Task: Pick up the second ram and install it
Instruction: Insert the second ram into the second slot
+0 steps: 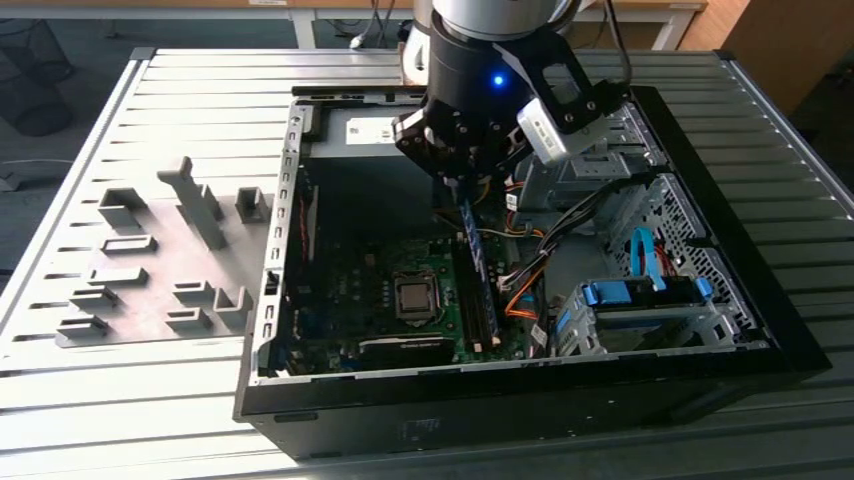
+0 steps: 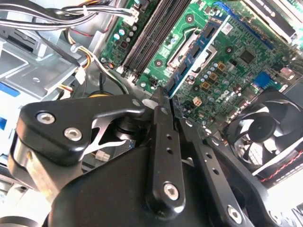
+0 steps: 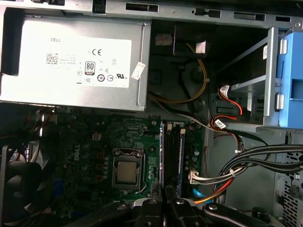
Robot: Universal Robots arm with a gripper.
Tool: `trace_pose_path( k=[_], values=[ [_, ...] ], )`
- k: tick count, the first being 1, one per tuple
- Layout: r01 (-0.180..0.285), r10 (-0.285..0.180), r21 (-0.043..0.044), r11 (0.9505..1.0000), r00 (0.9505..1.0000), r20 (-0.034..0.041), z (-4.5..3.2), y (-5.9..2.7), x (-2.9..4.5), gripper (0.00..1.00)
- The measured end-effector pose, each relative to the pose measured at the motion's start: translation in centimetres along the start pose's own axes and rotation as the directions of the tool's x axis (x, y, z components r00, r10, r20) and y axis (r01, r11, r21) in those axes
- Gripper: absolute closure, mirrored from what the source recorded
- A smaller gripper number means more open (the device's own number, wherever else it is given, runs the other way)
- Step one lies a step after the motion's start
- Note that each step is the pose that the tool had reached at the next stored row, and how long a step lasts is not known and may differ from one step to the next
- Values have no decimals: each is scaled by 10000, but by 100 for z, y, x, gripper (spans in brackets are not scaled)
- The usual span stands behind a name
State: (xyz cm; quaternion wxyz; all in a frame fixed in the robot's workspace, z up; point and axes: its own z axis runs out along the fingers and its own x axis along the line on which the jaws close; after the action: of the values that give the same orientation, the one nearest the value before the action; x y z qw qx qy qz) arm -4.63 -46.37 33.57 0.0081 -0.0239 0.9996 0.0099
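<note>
My gripper [image 1: 467,195] hangs inside the open computer case [image 1: 267,300], shut on the second ram [image 1: 470,230]. The ram is a thin blue-green stick that points down toward the motherboard. It sits just above the long memory slots [image 1: 477,305], beside the processor socket [image 1: 416,297]. In the second wrist view the ram [image 2: 195,56] runs out from between the black fingers [image 2: 161,127], its dark chips showing, and the slots [image 2: 151,33] lie alongside it. In the first wrist view the gripper [image 3: 165,202] is over the slot bank [image 3: 173,156].
Orange and black cables [image 1: 527,280] and a blue drive cage [image 1: 641,295] crowd the case on the exterior view's right. The power supply [image 3: 75,61] and a fan [image 2: 260,132] border the board. Grey fixture blocks [image 1: 160,250] stand on the slatted table at the exterior view's left.
</note>
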Motion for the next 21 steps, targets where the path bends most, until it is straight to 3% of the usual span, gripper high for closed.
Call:
trace_pose_path(
  k=[12,21],
  values=[
    [-23,23,-3,10000,10000,2,13,-6,1,86],
    [-275,275,-7,9996,9996,6,159,-12,-29,86]
  ],
)
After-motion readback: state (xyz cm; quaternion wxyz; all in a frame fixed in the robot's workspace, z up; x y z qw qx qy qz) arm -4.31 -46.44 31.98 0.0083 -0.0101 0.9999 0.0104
